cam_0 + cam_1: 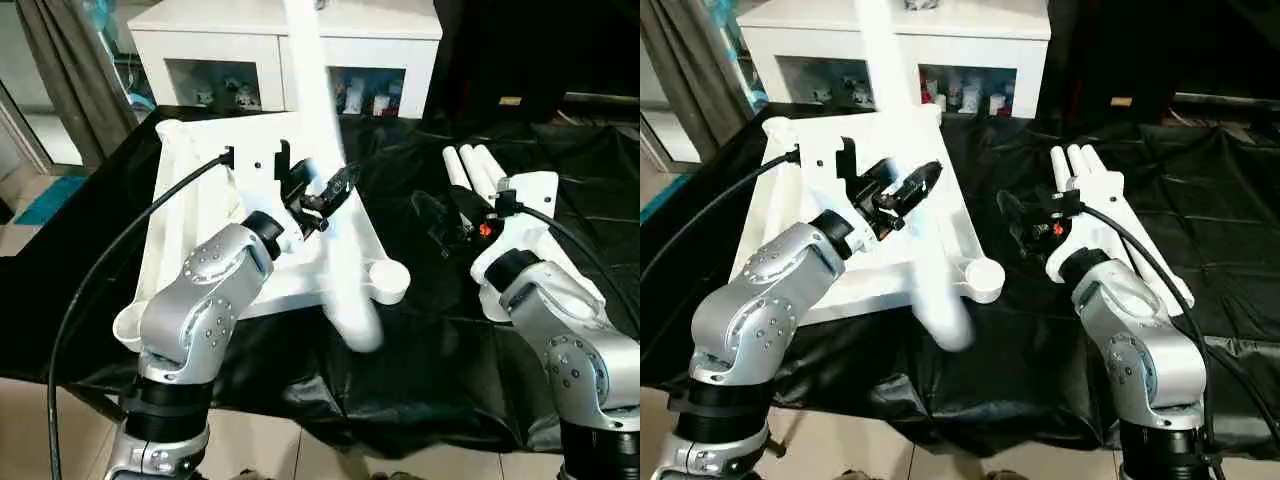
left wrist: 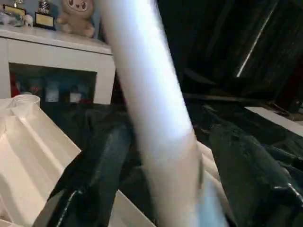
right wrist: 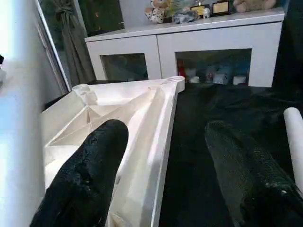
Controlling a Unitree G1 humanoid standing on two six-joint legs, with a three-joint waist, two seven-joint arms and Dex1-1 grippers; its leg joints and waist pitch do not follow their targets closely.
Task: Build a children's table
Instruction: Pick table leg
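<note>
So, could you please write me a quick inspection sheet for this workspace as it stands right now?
Surface: black sheet covering the work area, wrinkled.
Job's things: white tabletop lies underside up, ribs and corner sockets showing; one leg, just let go, tilted above it; spare legs lie together on the sheet beside the right arm.
Clutter: nothing seen.
Grippers: left gripper has opened and let go of the leg; right gripper is open, holding nothing, over the sheet next to the tabletop.
Cables: a black cable loops along the left arm; another runs along the right forearm.
Surroundings: white cabinet with glass doors behind; a curtain at the robot's left.
</note>
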